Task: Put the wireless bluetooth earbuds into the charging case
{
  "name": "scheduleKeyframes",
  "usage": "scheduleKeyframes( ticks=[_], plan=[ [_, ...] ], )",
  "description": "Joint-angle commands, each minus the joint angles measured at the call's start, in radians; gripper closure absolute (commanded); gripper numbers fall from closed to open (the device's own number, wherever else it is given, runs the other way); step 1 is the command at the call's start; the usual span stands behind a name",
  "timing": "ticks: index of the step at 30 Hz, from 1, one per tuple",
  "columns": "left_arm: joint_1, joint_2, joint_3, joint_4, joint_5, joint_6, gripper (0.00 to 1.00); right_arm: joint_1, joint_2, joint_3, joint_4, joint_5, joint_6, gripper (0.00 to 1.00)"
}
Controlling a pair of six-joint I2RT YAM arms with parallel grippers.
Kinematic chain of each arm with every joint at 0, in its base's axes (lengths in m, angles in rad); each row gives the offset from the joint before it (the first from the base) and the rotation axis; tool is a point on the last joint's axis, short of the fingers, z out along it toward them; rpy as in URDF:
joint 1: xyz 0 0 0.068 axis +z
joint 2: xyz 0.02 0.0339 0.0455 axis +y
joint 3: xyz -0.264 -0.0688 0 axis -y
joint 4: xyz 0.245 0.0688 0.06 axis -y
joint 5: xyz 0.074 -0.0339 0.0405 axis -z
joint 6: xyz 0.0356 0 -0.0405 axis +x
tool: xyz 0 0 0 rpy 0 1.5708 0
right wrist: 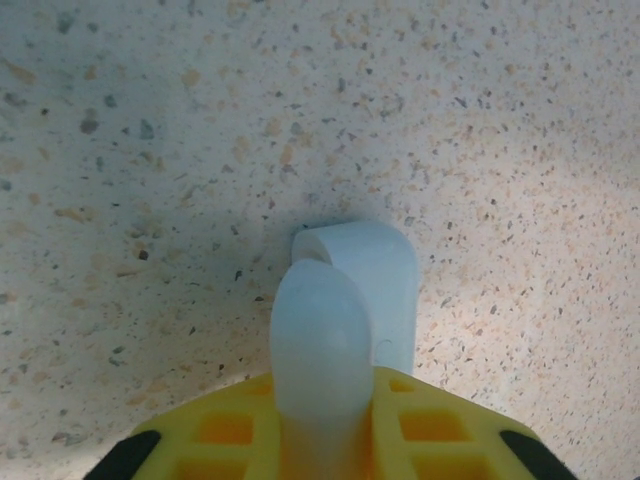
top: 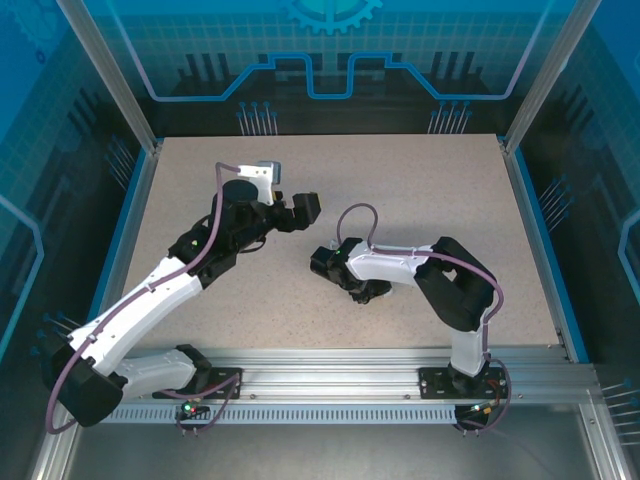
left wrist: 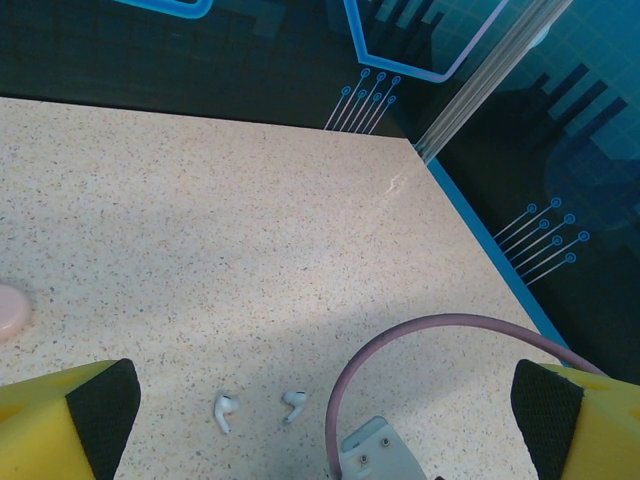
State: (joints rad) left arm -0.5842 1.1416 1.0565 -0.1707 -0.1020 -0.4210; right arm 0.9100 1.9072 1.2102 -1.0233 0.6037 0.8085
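Observation:
Two glossy white earbuds lie loose on the speckled table, one (left wrist: 225, 411) to the left of the other (left wrist: 293, 404), in the wide gap of my left gripper (left wrist: 322, 405), which hangs open above them. The white charging case (right wrist: 375, 270) stands with its lid (right wrist: 318, 330) swung open, low over the table. My right gripper (right wrist: 330, 425) is shut on it, a yellow finger pressing each side. From above, the right gripper (top: 365, 290) sits at mid-table and the left gripper (top: 300, 212) just up-left of it.
A pale pink rounded object (left wrist: 12, 310) lies at the left edge of the left wrist view. The right arm's purple cable (left wrist: 400, 335) and grey wrist part (left wrist: 380, 450) lie close beside the earbuds. The table's blue edge (left wrist: 500, 260) runs to the right.

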Motion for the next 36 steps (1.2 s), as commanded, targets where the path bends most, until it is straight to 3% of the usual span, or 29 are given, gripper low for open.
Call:
scheduleKeyframes(
  ticks=[1,13,24,29,36],
  plan=[
    [0.007,-0.009,-0.017,0.040,0.025,-0.020,0.01,0.017,-0.025,0.001,-0.022,0.017,0.005,0.84],
    [0.008,0.028,-0.015,0.035,0.039,-0.017,0.01,0.008,-0.159,0.010,-0.023,0.013,-0.001,0.86],
    [0.036,0.054,-0.042,0.005,0.041,-0.034,0.01,-0.131,-0.374,-0.204,0.303,-0.246,-0.083,0.86],
    [0.057,0.105,-0.051,-0.007,0.126,-0.041,0.01,-0.219,-0.475,-0.303,0.450,-0.387,-0.133,0.86],
    [0.071,0.187,-0.076,0.054,0.353,-0.028,0.01,-0.331,-0.615,-0.386,0.576,-0.583,-0.237,0.85]
  ],
)
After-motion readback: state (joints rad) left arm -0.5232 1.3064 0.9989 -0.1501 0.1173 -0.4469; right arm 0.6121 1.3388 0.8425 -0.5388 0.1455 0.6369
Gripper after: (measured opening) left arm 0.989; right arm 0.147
